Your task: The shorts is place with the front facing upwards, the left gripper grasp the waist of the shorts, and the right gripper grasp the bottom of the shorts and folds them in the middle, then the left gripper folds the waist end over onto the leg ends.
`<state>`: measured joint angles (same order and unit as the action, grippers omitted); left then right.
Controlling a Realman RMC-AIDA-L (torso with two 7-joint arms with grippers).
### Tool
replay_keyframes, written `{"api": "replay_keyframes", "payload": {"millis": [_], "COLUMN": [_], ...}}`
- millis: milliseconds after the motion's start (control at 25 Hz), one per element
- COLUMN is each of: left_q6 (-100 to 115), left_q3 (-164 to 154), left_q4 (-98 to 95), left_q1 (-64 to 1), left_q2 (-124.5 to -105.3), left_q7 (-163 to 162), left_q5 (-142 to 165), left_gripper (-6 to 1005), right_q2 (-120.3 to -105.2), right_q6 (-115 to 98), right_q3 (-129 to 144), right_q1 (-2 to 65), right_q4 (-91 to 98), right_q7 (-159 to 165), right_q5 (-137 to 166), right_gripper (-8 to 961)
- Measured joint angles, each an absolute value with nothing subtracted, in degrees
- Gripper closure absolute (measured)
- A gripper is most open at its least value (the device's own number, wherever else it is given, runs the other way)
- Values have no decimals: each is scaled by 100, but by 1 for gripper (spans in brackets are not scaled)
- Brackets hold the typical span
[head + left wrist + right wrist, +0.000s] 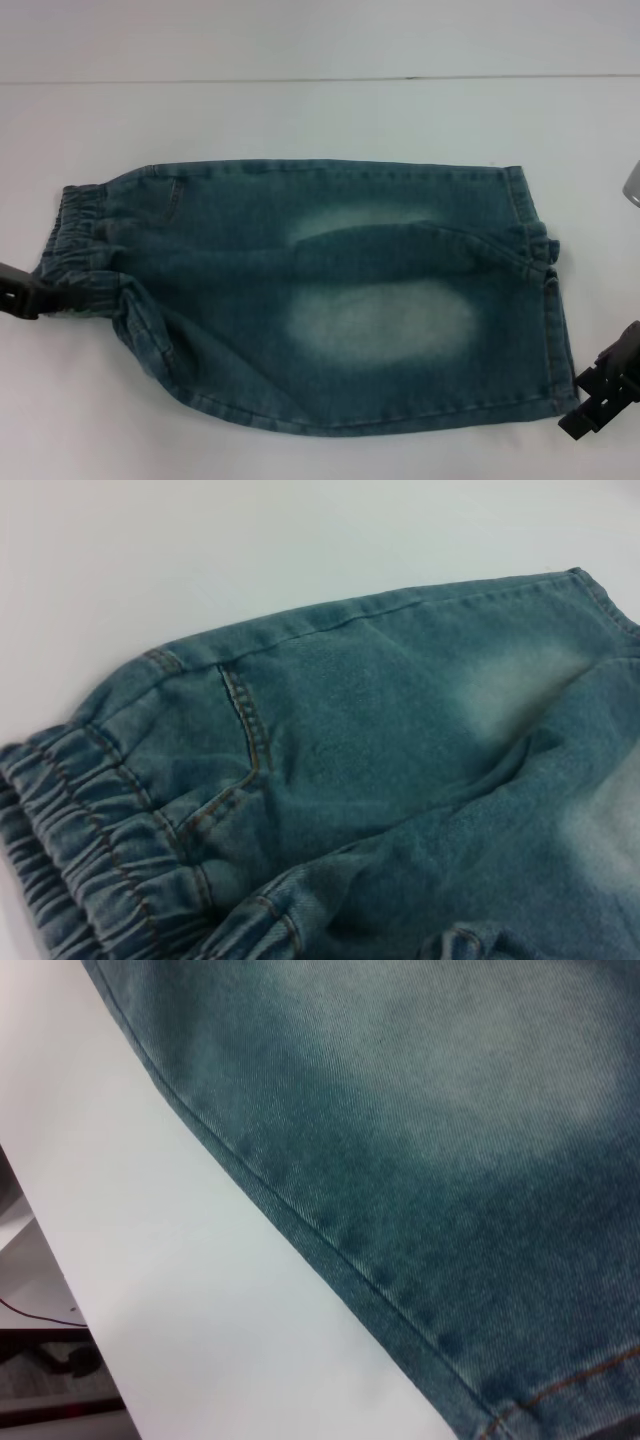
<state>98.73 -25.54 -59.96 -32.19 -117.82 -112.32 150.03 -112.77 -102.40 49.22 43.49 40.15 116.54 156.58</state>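
Observation:
The blue-teal denim shorts [330,300] lie spread out on the white table [300,120], with two pale faded patches facing up. The gathered waist [70,235] points left and the straight leg ends [550,300] point right. My left gripper [40,297] sits at the near corner of the waist, shut on the bunched band. The left wrist view shows the puckered waist [70,810] and a stitched pocket [245,730] close up. My right gripper [585,405] stands open just off the near corner of the leg ends, touching nothing. Denim [430,1140] covers the right part of the right wrist view.
A grey object [632,185] pokes in at the right edge of the table. The table's far edge [320,80] runs across the back. In the right wrist view the table's edge [60,1260] drops off to a floor with a cable [40,1350].

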Motion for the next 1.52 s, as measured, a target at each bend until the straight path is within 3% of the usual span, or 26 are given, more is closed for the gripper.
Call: {"api": "replay_keyframes", "payload": {"millis": [440,680,1080,1200,1360,1520], "left_q6": [9798,9796,9798,9831,9927,10077], "left_q3": [-2558,-2552,-2552,-2557,-2525,-2428], "left_q4": [-5914,-5915,-5836,-5830,-5827,-5797], "left_q1": [-3204,-3175,-3196,-3206,-3238,-3329], "left_q2": [-11789,-11799,-11803,-11788,-11736,-11638], "left_q7": [-11204,-11205,-11212,-11219,-11243,-11562], "left_q5": [15003,15003,15002,14997,14994,14965], "left_gripper": [981,981,981,981,981,981], "right_q2": [-11416,-11460,-11491,-11499,-11468,-11303], "right_q6": [-10080,-9939,-9845,-9830,-9875,-10106], "right_q3": [4937,4943,4975,4975,4880,4411], "right_q1": [4402,4414,4391,4378,4351,4276], "right_q4": [4059,4030,4074,4076,4079,4039], "right_q7": [11516,11511,11409,11399,11315,10962], "right_q5": [15649,15649,15662,15662,15615,15283], "right_gripper": [207,434,688,888,911,923]}}
